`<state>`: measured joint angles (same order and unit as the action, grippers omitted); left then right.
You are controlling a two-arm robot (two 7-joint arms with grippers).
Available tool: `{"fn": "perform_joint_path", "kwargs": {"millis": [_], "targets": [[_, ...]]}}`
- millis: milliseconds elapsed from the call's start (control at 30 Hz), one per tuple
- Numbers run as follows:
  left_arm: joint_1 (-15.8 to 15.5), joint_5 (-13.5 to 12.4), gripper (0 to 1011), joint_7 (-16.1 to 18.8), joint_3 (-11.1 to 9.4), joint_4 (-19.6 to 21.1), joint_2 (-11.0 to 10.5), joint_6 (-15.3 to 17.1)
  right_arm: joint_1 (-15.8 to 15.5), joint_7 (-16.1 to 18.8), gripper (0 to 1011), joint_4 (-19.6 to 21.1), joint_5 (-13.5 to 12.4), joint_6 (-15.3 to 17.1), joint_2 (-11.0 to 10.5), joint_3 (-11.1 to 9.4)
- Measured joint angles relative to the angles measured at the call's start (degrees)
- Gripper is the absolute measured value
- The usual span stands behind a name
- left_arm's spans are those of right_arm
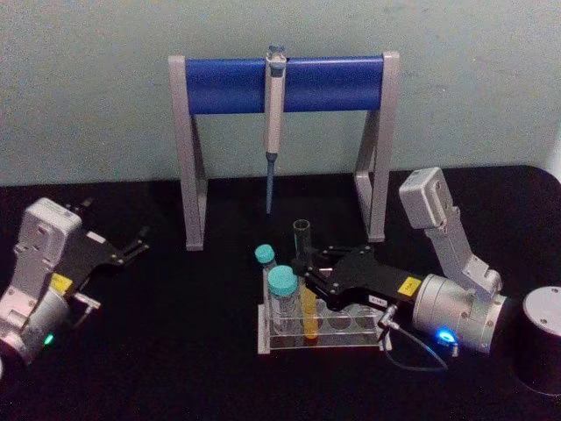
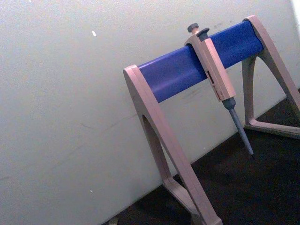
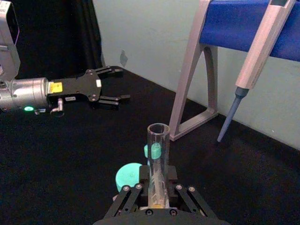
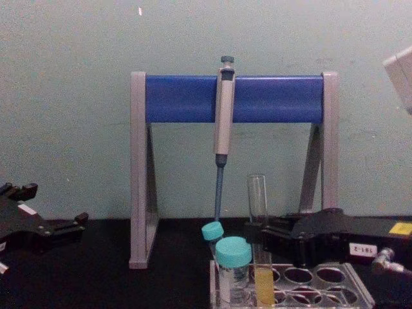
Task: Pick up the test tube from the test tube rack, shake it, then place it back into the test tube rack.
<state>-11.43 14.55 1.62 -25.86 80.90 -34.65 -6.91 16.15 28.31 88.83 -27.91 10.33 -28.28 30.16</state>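
The right gripper [image 1: 304, 274] reaches in low across the black surface [image 1: 175, 360] from the robot's right. Its fingers are drawn narrow around the test tube [image 4: 257, 199] just above the test tube rack [image 1: 342, 339], apparently to hold the glass at mid-height for a straight lift. The tube stands upright in a front hole near the rack's left end, and by the look of it its rounded foot is seated, so the lift has not yet begun. It is tall, slim and clear, open at the mouth, with yellow-orange liquid [image 4: 264, 286] filling only its lowest part. That leaves room for shaking, though an uncapped tube would likely call for a gentle hand. Two teal-capped vials [image 4: 233, 252] stand just beside it on the left, close enough to be knocked. Behind the rack a pipette [image 4: 223, 116] hangs from the blue-and-grey pipette stand [image 4: 187, 98], well clear of the work. The left gripper [image 3: 119, 84] waits well apart over the surface on the robot's left, fingers spread wide and holding nothing.
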Motion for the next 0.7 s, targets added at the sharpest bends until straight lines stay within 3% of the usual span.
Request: {"fn": "perform_joint_path", "kwargs": {"millis": [333,700], "targets": [[0.00,0.00,1001,0.00,0.00,0.00,0.00,0.00,-0.01,-0.04,221,0.00,0.03,-0.06,0.00,0.00],[0.00,0.00,1001,0.00,0.00,0.00,0.00,0.00,-1.06,-0.71,221,2.27,0.61,-3.15,-0.08,-1.61]]}}
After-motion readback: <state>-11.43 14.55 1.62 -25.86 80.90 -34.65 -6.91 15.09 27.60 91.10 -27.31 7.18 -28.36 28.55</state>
